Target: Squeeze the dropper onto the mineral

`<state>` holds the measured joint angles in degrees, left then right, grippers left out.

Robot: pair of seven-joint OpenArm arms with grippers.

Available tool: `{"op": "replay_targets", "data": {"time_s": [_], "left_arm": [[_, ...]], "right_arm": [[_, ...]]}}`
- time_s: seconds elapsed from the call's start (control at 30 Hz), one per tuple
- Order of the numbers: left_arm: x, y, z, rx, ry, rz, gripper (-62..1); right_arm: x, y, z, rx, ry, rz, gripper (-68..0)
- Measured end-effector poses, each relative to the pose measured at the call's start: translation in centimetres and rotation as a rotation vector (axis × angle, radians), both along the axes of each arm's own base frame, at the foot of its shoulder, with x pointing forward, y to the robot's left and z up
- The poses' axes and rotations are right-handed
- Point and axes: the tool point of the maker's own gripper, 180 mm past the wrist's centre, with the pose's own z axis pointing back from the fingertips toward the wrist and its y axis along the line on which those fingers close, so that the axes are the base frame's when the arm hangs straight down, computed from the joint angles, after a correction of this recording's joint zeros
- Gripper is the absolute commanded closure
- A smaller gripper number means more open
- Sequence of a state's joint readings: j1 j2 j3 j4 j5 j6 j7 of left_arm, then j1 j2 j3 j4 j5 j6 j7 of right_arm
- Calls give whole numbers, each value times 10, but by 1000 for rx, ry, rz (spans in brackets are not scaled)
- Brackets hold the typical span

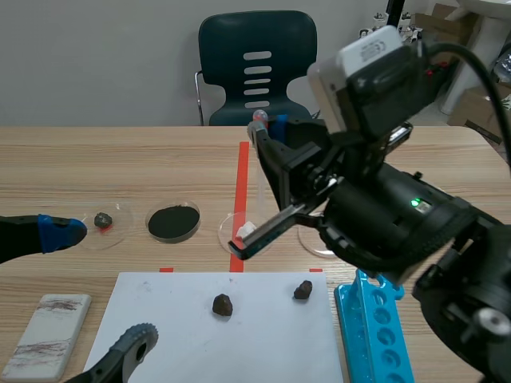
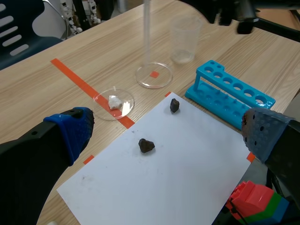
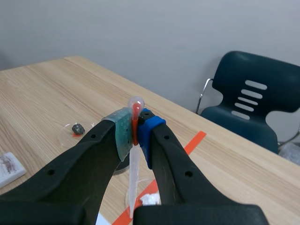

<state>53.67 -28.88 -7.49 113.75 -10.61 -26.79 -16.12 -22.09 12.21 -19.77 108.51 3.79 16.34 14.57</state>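
A blue tube rack [image 1: 375, 335] stands beside the white sheet [image 1: 263, 343].

scene view: camera set high between the arms at the near edge of the bench [image 1: 120, 159], facing across it to the chair [image 1: 257, 64] and the wall; the right arm stands close before the lens. left wrist view: above the left gripper [image 2: 166, 129], looking forward and down over the white sheet [image 2: 154, 183] toward the blue rack [image 2: 229, 93]. right wrist view: tight behind the raised right gripper [image 3: 135, 135], facing the chair. the white mineral [image 2: 114, 101] appears in all three views, the sheet in the first two.
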Motion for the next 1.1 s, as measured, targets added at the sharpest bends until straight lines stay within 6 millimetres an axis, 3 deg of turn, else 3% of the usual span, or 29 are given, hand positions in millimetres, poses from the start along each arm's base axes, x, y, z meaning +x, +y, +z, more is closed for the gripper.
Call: {"op": "replay_targets", "data": {"time_s": [0.2,0.37,0.53,0.77,1.1], "left_arm": [[0,0,0,0,0,0,-623],[0,0,0,0,0,0,-623],[0,0,0,1,0,0,-623],[0,0,0,0,0,0,-623],[0,0,0,0,0,0,-623]], "right_arm": [[-44,-22,6,21,10,-49,-11],[-79,-28,11,66,44,-7,-11],[-102,-32,13,46,66,4,-11],[-123,-32,22,14,64,27,-11],[-131,-34,23,23,81,25,-11]]}}
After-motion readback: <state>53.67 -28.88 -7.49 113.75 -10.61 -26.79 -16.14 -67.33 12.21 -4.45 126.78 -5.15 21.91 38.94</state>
